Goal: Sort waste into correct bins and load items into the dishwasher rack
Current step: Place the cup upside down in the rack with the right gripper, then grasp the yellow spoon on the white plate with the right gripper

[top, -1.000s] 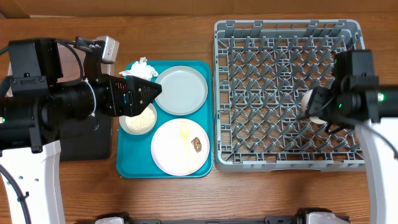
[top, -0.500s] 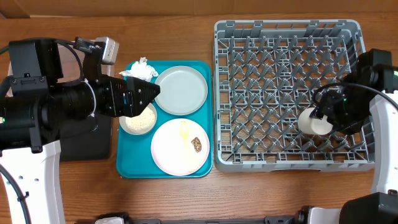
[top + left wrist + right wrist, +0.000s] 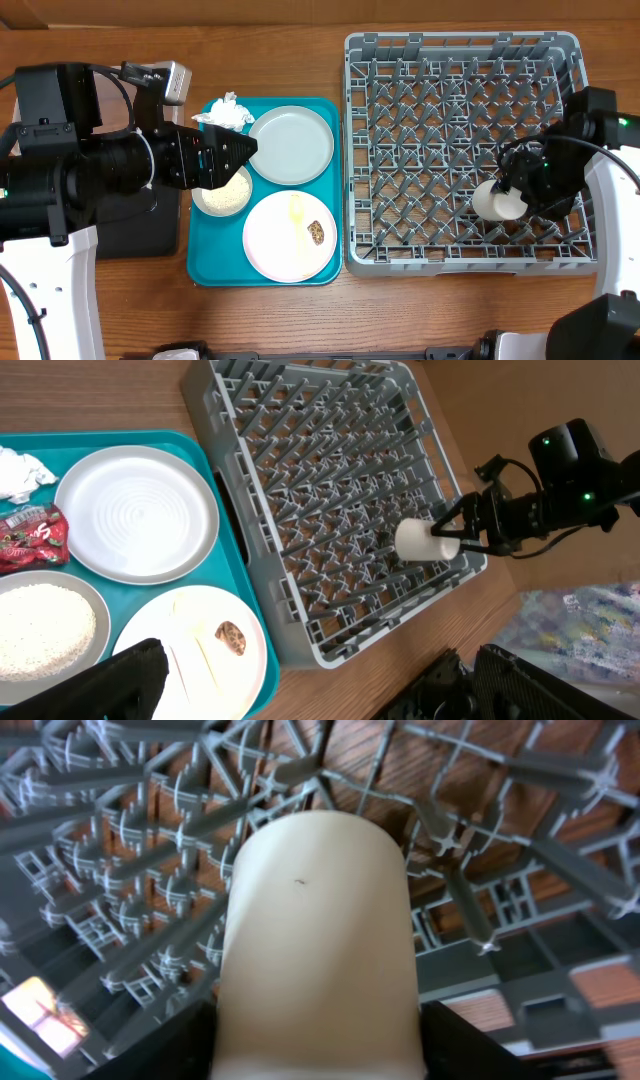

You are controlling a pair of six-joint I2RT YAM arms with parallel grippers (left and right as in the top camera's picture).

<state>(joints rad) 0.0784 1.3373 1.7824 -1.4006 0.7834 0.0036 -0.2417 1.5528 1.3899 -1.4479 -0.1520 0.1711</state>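
My right gripper [image 3: 518,192] is opening around the white cup [image 3: 494,203], which is on its side, low over the pegs at the front right of the grey dishwasher rack [image 3: 465,60]. The cup fills the right wrist view [image 3: 318,930]. My left gripper [image 3: 243,147] is open and empty above the teal tray [image 3: 198,268]. On the tray lie the grey plate [image 3: 291,145], the white plate [image 3: 280,245] with a yellow utensil [image 3: 297,210] and a brown scrap [image 3: 316,232], a bowl of rice [image 3: 222,194], a white napkin [image 3: 225,111] and a red wrapper [image 3: 30,538].
A black tray [image 3: 135,225] lies left of the teal tray, mostly under my left arm. The clear tub shows partly behind my left arm. Bare wooden table shows along the front and back edges.
My right gripper has carried the cup toward the front of the rack and lowered it, tipping it sideways. The left arm has not moved.
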